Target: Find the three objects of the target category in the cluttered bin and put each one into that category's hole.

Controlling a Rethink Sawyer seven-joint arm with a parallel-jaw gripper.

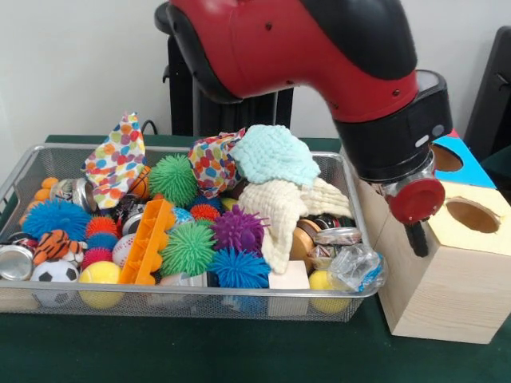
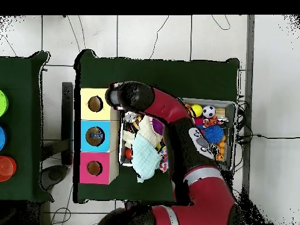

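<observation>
Hanging between the wire bin (image 1: 24,171) and the yellow-topped box (image 1: 447,279), the end effector (image 1: 417,238) shows one dark tip; whether it is open or closed cannot be determined. The arm (image 2: 176,126) hides much of the bin in the overhead view.

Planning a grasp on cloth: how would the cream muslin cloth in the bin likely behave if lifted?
The cream muslin cloth lies draped in soft folds over the toys, so it is probably floppy and light. It may sag and trail when lifted, and could drag the spiky purple ball beside it.

A robot lab. A red arm (image 1: 319,48) works over a green-clothed bench (image 2: 158,70) on a tiled floor (image 2: 269,88). Cables (image 2: 158,35) trail across the tiles.
</observation>
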